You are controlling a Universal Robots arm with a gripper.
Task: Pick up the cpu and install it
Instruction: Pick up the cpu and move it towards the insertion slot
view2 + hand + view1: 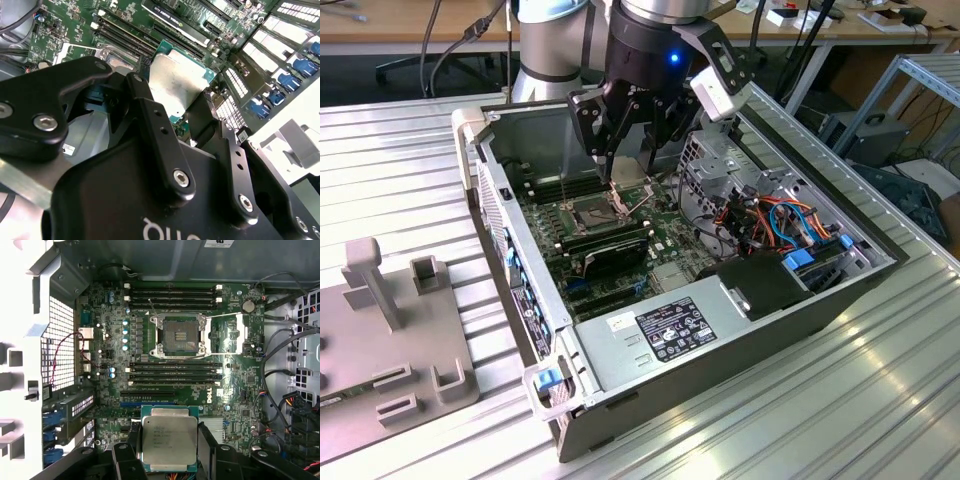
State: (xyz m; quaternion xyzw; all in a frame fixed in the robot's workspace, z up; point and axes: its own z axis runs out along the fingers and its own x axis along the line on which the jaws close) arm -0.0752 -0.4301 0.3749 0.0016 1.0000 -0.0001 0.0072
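Observation:
The cpu point(168, 439), a flat square chip with a dull silver-grey top, sits between the black fingers of my gripper point(169, 442), which is shut on its two opposite edges. The second wrist view shows the cpu point(177, 82) edge-on between the fingers point(150, 107). In the exterior view my gripper point(616, 178) hangs inside the open computer case, just above the motherboard's socket point(595, 212). The socket point(180, 335) stands open, its frame swung back, with bare contacts in the middle. The cpu is held above the board, apart from the socket.
Long black memory sticks point(175, 371) lie beside the socket. Cable bundles point(775, 222) and a drive cage point(720, 160) fill the case at the exterior view's right. The power supply point(665, 330) sits near the front. A grey fixture block point(390, 330) stands outside the case.

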